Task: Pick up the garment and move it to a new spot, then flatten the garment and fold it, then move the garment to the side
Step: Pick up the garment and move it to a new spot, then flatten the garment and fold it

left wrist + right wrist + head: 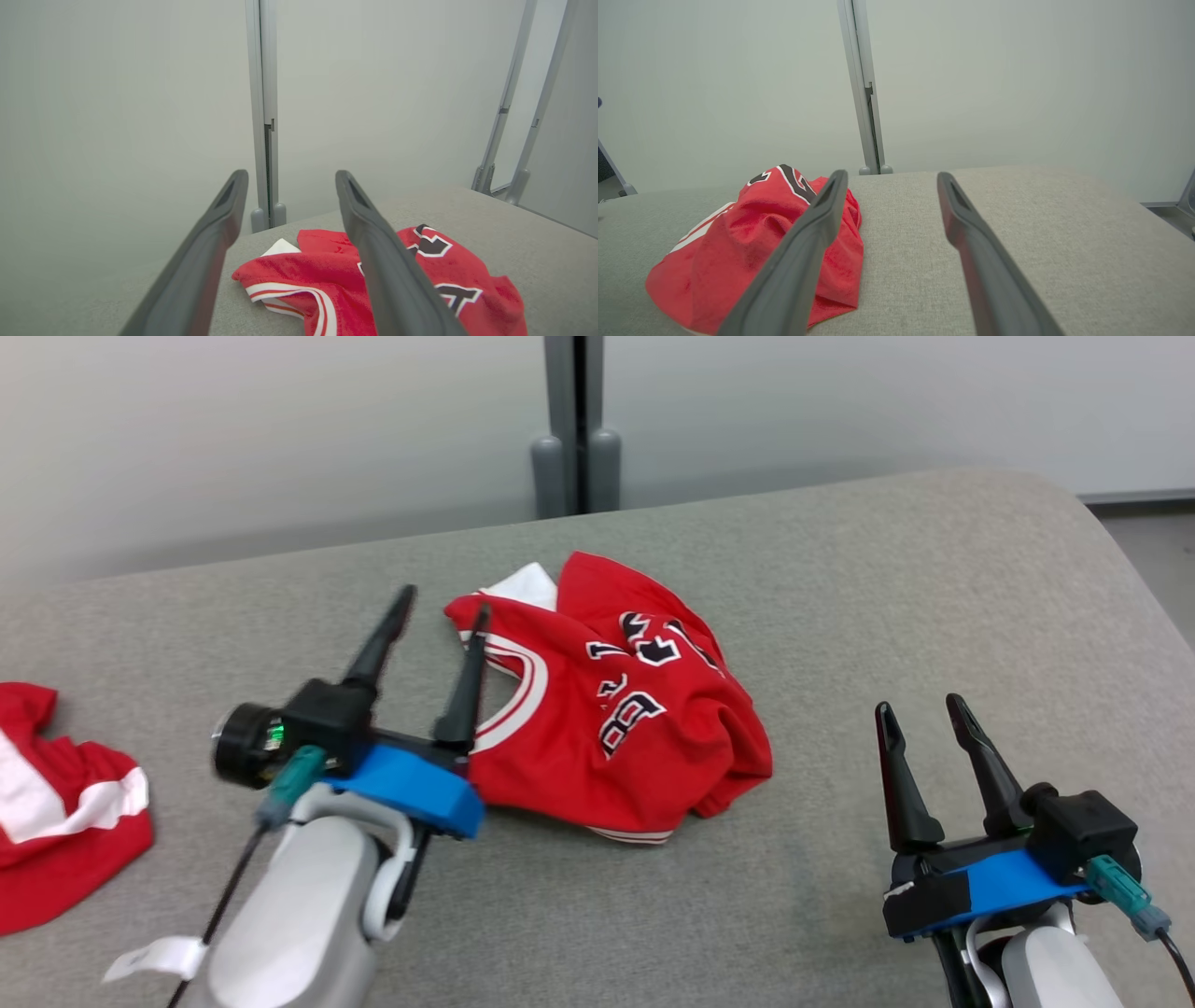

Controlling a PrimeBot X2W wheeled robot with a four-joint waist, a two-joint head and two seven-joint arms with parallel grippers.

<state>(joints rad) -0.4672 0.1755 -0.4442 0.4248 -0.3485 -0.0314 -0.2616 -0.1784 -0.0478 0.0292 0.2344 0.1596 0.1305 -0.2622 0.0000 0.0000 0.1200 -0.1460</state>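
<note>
Head view: a crumpled red jersey with black lettering (607,709) lies mid-way across the grey fabric-covered table (887,569). The left gripper (445,600) is at its 9 o'clock and the right gripper (919,705) at 4 o'clock, both spread and empty. A second red-and-white cloth (56,803) lies at the left edge. Left wrist view: the jersey's white-trimmed opening. Right wrist view: open surface runs to the rounded far edge.

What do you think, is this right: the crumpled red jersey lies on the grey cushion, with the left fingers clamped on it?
Not quite. The jersey lies crumpled on the grey cushion, but the left fingers are spread open, gripping nothing, as the left wrist view shows.
</note>
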